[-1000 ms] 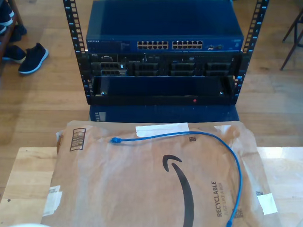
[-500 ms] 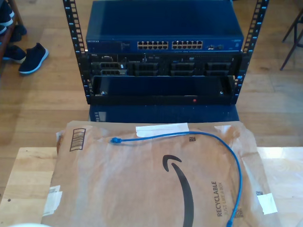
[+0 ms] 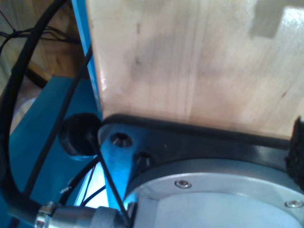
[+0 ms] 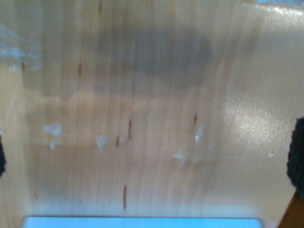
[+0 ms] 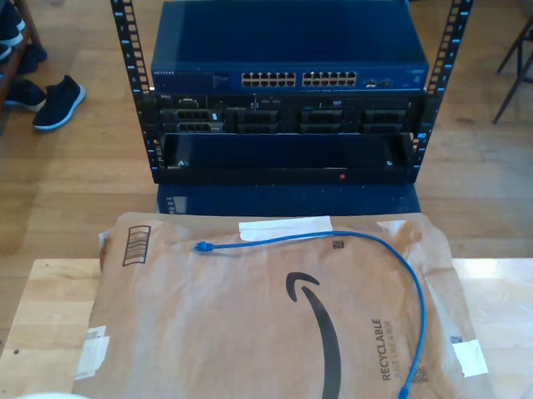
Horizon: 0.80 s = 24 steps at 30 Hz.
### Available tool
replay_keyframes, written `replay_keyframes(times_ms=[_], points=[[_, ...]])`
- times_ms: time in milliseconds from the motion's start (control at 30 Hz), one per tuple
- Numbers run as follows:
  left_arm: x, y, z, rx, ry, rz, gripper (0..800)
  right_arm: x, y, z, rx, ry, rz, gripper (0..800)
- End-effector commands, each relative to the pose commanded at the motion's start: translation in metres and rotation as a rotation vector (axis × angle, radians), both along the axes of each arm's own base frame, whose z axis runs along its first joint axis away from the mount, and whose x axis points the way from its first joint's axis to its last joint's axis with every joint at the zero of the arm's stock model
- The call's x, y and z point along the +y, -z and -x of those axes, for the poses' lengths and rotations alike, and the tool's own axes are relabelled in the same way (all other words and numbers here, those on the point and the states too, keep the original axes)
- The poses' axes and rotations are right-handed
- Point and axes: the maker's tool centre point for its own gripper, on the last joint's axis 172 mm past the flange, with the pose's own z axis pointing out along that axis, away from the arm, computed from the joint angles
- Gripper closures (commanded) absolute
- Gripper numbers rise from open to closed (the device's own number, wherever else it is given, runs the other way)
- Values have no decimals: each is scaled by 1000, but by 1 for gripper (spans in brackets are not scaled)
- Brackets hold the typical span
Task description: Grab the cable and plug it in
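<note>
With my first gripper and my second gripper too poorly framed to tell their finger state, the loose cable (image 5: pixel 395 274) could slide on the paper bag (image 5: pixel 244 339) when pinched.

My first wrist view looks onto pale wooden worktop (image 3: pixel 190 61), a black mounting plate (image 3: pixel 190 140) with a silver flange (image 3: pixel 223 194), and black cables (image 3: pixel 14 142) beside blue surface (image 3: pixel 42 142).
</note>
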Motion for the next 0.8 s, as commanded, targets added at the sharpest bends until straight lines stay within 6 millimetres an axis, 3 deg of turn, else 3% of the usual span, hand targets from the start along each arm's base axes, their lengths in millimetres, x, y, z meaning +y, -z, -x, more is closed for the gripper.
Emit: replay_keyframes(times_ms=[533, 667, 800], points=[[-1, -3, 1, 5, -4, 16, 0, -6, -8, -3, 1, -11, 17, 1], [3, -19, 4, 20, -14, 42, 0, -23, -33, -6, 0, -14, 63, 1], [21, -54, 6, 43, -44, 48, 0, -36, -63, -20, 9, 3, 74, 1]])
